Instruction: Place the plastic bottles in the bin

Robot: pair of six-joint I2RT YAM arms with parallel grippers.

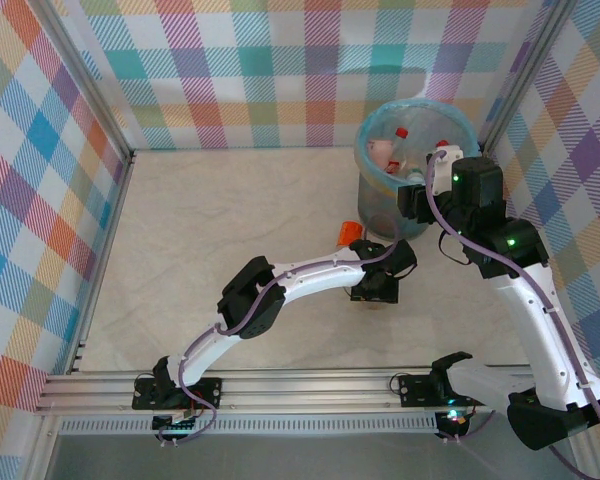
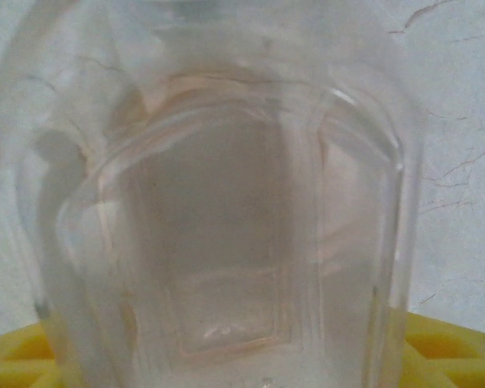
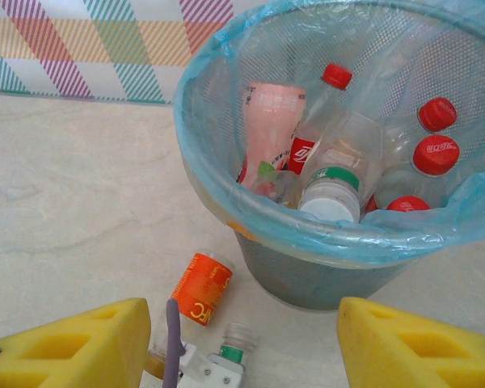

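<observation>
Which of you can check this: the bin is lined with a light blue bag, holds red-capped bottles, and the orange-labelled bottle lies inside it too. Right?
Not quite. The orange-labelled bottle lies on the table beside the bin, outside it, as the right wrist view shows. The light blue bag and the red-capped bottles inside are right.

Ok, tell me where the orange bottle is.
The orange bottle lies on the table left of the bin's base in the right wrist view, near the left gripper.
</observation>
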